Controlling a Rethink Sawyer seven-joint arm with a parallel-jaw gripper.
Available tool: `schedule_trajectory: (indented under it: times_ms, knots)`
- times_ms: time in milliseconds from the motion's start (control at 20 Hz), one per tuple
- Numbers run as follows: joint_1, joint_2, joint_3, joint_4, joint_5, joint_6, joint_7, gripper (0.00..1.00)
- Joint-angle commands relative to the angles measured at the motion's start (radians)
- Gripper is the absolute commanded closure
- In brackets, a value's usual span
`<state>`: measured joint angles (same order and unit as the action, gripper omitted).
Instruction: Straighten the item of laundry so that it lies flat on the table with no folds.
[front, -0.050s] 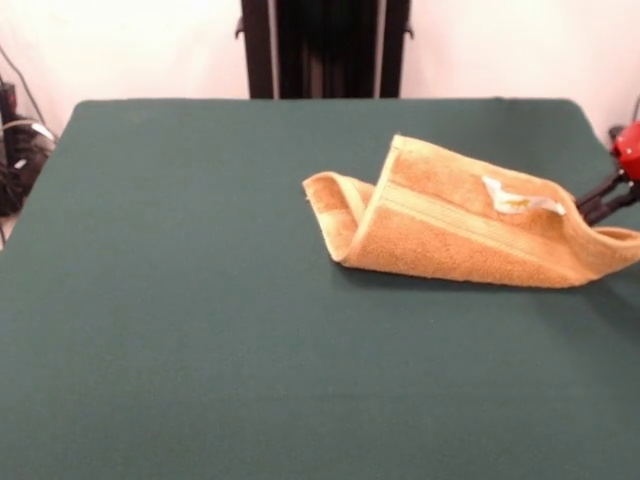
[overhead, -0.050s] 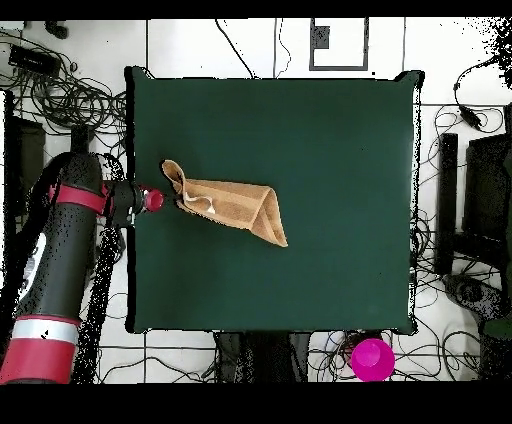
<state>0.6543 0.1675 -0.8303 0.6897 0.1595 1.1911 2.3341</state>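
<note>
Dark green cloth covers the table (front, -0.050s: 180, 330), and its bare part fills the whole lower half of the front view. On it, right of the centre of this frame, lies the orange-tan towel (front, -0.050s: 450, 235). It is not flat: it is folded over itself into a long shape, with a rolled loop at its left end and a paler woven band running along its length. A small white tag (front, -0.050s: 520, 203) lies on top, toward the right end. The right end of the towel reaches the right edge of the frame, where the gripper (front, -0.050s: 600, 205) comes in, dark fingers below a red part, touching the cloth there. In the overhead view the towel (overhead, -0.050s: 235, 205) sits in the left half of the table (overhead, -0.050s: 330, 140), with its narrow end pointing to the left edge, and the gripper (overhead, -0.050s: 180, 200) meets this narrow end; it seems closed on the towel. Behind it the red and black arm (overhead, -0.050s: 65, 250) fills the lower left of the frame. A pink round object (overhead, -0.050s: 372, 359) stands on the floor below the table.
</note>
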Motion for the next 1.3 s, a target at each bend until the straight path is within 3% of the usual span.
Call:
schedule_trajectory:
  times_ms: [50,650,1300]
  knots:
    - [0.033,0.032,0.045,-0.076,0.071,0.15,0.3,1.0]
    - [0.017,0.072,0.046,-0.108,0.062,0.156,0.314,1.0]
    - [0.003,0.065,0.105,-0.054,0.048,0.002,0.265,1.0]
